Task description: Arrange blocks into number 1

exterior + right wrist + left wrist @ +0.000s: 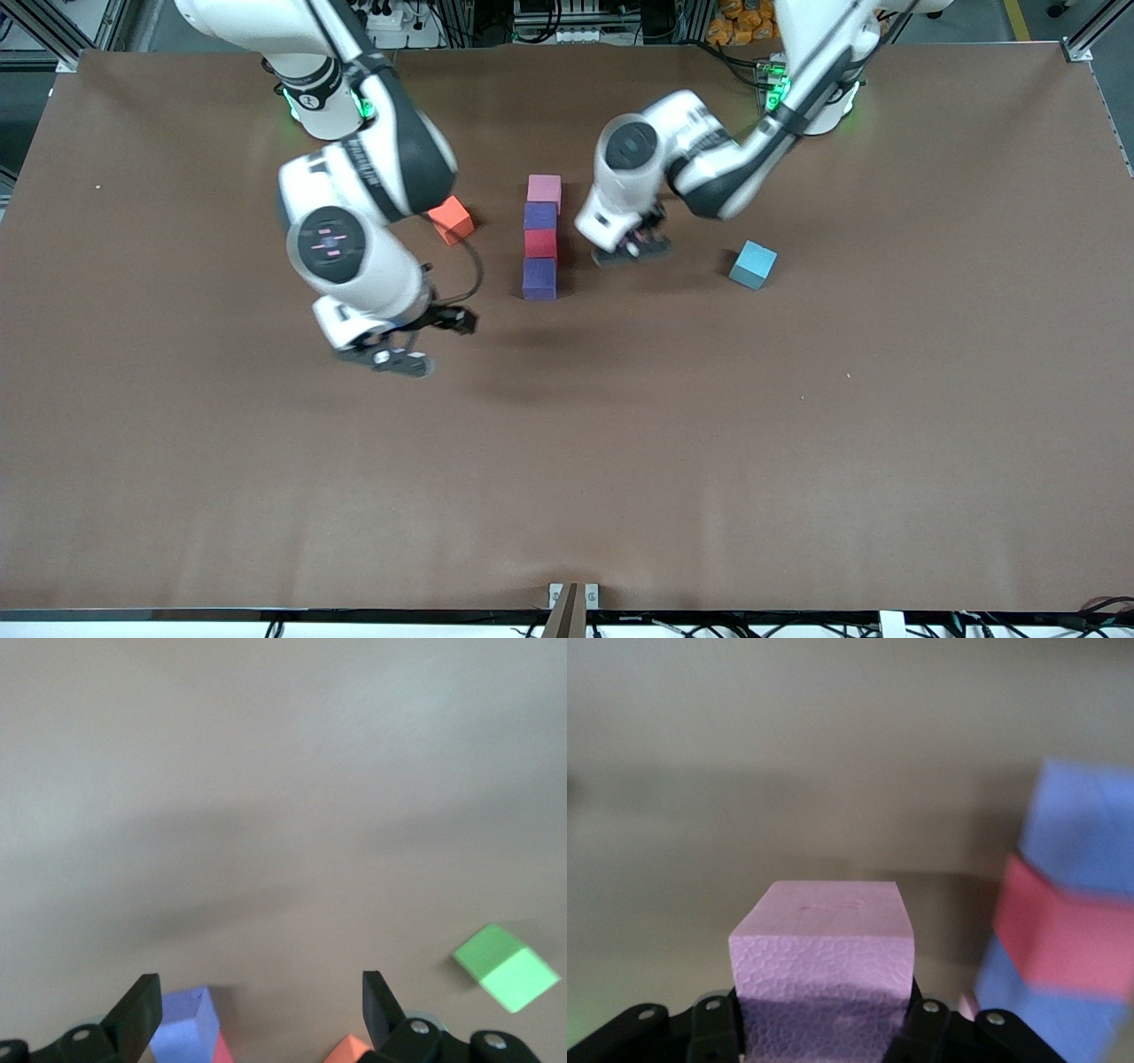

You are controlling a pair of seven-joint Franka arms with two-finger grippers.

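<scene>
Four blocks lie in a touching column: a light pink block [544, 189] farthest from the front camera, then a purple block [539, 215], a red block [539, 242] and a second purple block [539, 278] nearest. My left gripper [631, 251] hangs low beside the red block, toward the left arm's end. It is shut on the second light pink block [822, 939], which its hand mostly hides in the front view. The column's purple block [1085, 828] and red block [1063, 935] show in the left wrist view. My right gripper [399, 356] is open and holds nothing, over bare table toward the right arm's end.
An orange cube [452, 219] lies beside the right arm's elbow. A light blue cube [753, 264] sits toward the left arm's end. A green cube [507, 966] shows only in the right wrist view, as do corners of the purple block [186, 1023] and the orange cube [347, 1051].
</scene>
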